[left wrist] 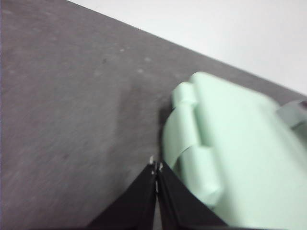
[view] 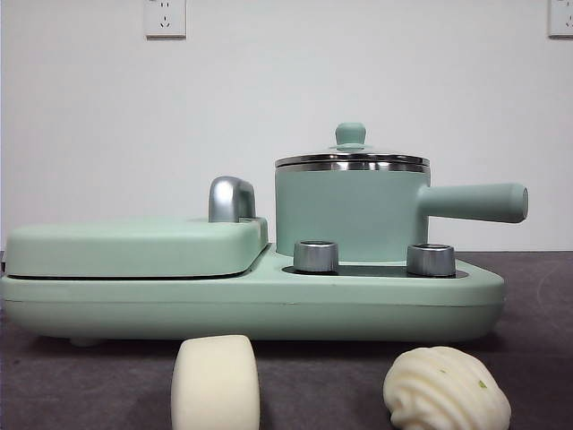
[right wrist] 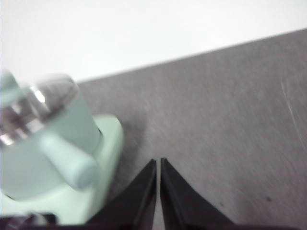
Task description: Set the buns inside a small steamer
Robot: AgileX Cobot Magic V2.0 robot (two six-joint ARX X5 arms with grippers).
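Observation:
Two cream-white buns lie on the dark table at the front: a smooth rounded block bun (view: 216, 382) on the left and a ridged swirled bun (view: 446, 390) with a tiny green speck on the right. Behind them the small steamer (view: 351, 212), a mint-green pot with a steel rim and stubby side handle (view: 474, 202), stands on the base with its lid and green knob (view: 350, 134) on. It also shows in the right wrist view as the steamer (right wrist: 43, 139). My left gripper (left wrist: 157, 167) is shut beside the griddle's end. My right gripper (right wrist: 158, 163) is shut over bare table beside the steamer. Neither holds anything.
A flat wide mint-green griddle (view: 134, 246) with a chrome handle (view: 231, 198) fills the left of the base (view: 251, 309); its end shows as the griddle (left wrist: 240, 153) in the left wrist view. Two steel knobs (view: 315, 255) sit in front of the steamer. A white wall stands behind.

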